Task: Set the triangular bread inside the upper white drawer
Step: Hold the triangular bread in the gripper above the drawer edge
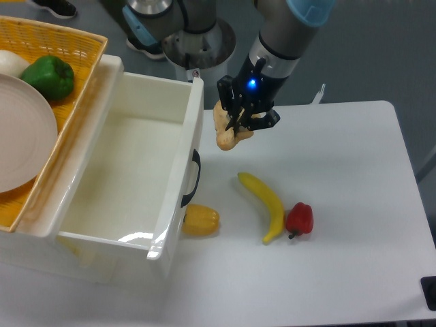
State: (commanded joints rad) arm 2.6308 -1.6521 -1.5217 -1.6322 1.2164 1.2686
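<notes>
The triangular bread [226, 129], golden-orange with paler edges, hangs in the air just right of the drawer's front panel. My gripper [238, 124] is shut on the triangular bread and holds it above the table. The upper white drawer [129, 170] is pulled open at the left, deep and empty inside, with a black handle [191, 180] on its front panel. The bread is outside the drawer, near its far right corner.
A yellow bell pepper [199, 220] lies by the drawer front. A banana [264, 205] and a red pepper [299, 219] lie on the white table [340, 170]. A yellow wicker basket [48, 102] with a green pepper [48, 76] and a plate [20, 133] sits at the far left.
</notes>
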